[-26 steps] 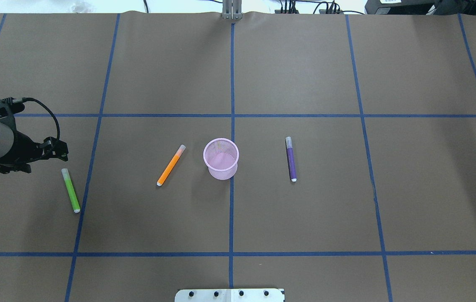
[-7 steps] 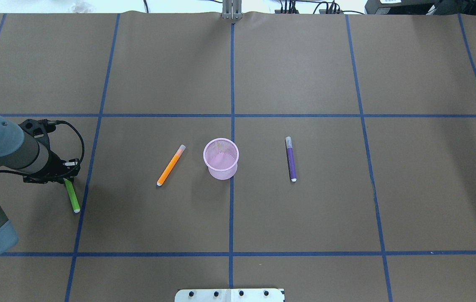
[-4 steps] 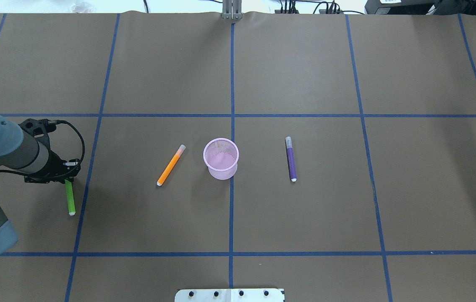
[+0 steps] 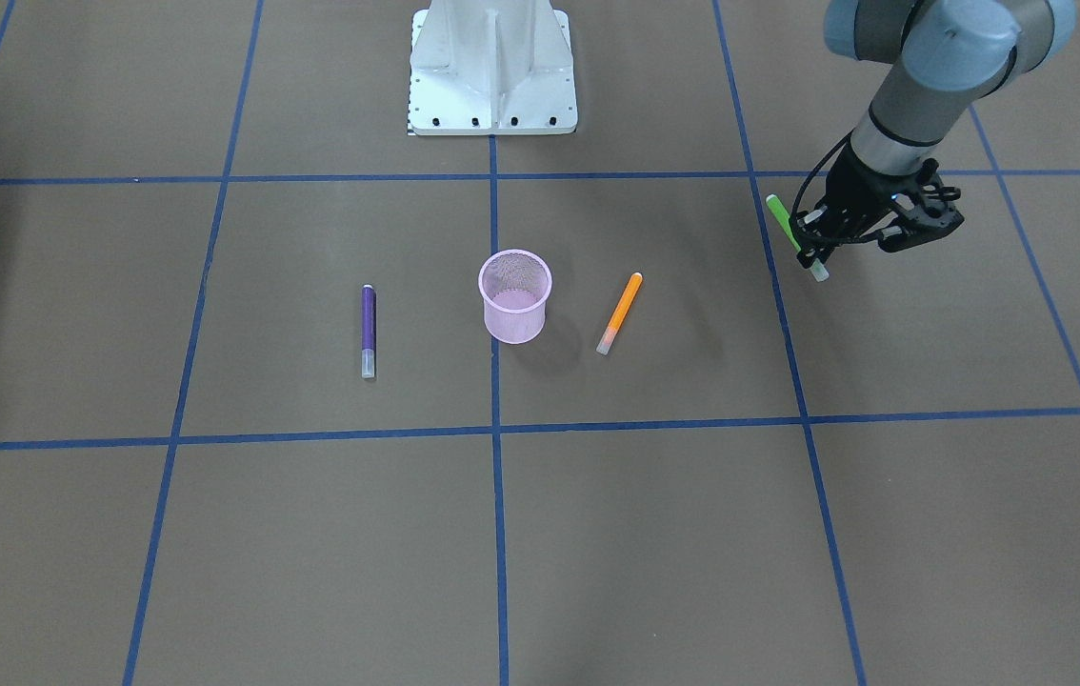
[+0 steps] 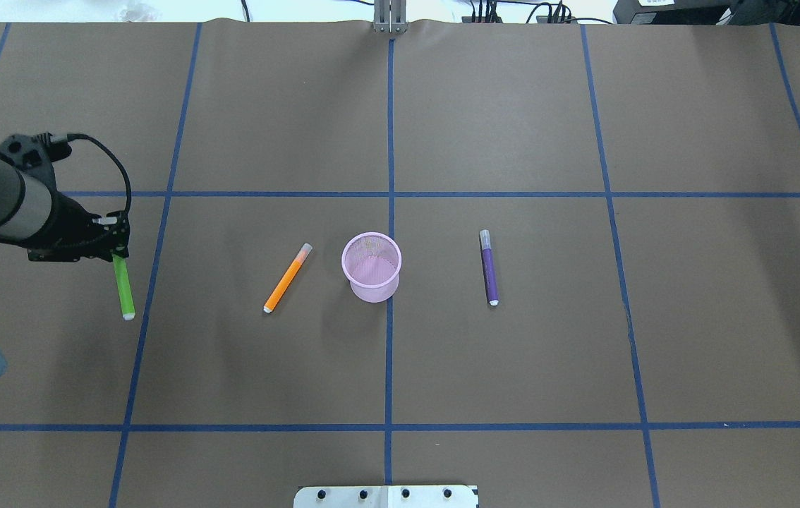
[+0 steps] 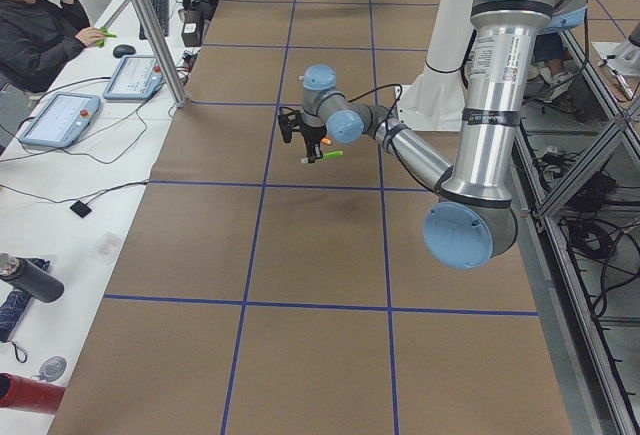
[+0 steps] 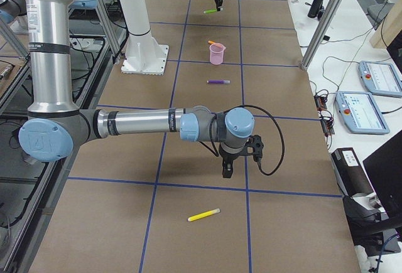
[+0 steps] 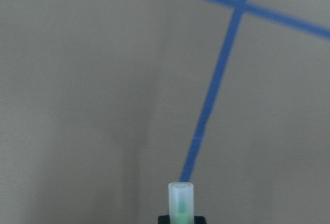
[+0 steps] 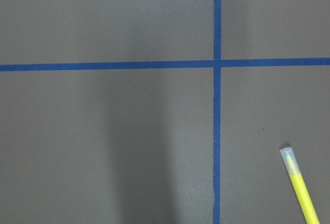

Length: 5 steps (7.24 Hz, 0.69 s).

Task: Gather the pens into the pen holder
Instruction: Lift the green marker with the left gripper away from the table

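Pink wire mesh forms the pen holder (image 5: 371, 267), which stands upright at the middle of the table on a blue tape line (image 5: 389, 367); through its open mouth only its own mesh floor shows. The orange pen (image 5: 287, 278) lies just to its left on the brown paper (image 5: 513, 120), slanted, with its capped end nearest the cup's rim but not touching it. The purple pen (image 5: 489, 267) lies further off to the right, running almost straight from near to far, cap at the far end. Well away on the left, the left gripper (image 5: 115, 252) pinches the green pen (image 5: 122, 286) close to its capped end, so the body juts out toward the robot and appears clear of the paper. The yellow pen (image 7: 204, 214) lies flat at the far right end of the table, near the right gripper (image 7: 226, 172); whether that gripper's fingers are spread or pressed together cannot be told.
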Each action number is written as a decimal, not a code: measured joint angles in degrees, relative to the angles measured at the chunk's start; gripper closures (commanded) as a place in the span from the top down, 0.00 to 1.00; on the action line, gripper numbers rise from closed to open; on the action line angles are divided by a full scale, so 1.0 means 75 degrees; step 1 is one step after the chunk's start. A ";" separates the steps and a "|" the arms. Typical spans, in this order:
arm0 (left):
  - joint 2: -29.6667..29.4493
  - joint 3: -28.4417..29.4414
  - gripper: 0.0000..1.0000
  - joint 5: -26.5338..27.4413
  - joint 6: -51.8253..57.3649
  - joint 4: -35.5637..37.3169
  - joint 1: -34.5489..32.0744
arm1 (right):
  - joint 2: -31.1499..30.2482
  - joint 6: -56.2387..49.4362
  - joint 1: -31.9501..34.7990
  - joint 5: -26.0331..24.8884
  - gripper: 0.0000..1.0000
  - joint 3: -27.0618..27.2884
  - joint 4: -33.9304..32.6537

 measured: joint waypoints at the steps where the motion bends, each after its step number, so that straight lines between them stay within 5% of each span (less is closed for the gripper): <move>1: -0.0546 -0.0171 0.00 0.0001 -0.0018 0.0448 -0.0308 | -0.0006 -0.0025 -0.0024 -0.0164 1.00 -0.0659 0.1027; 3: -0.1731 -0.0338 0.00 0.0332 -0.0081 0.1054 -0.0655 | 0.0018 -0.0025 -0.0246 -0.0622 1.00 -0.1632 0.2330; 5: -0.2757 -0.0347 0.00 0.1237 -0.0069 0.1125 -0.0600 | 0.0067 -0.0050 -0.0500 -0.0915 1.00 -0.2037 0.2565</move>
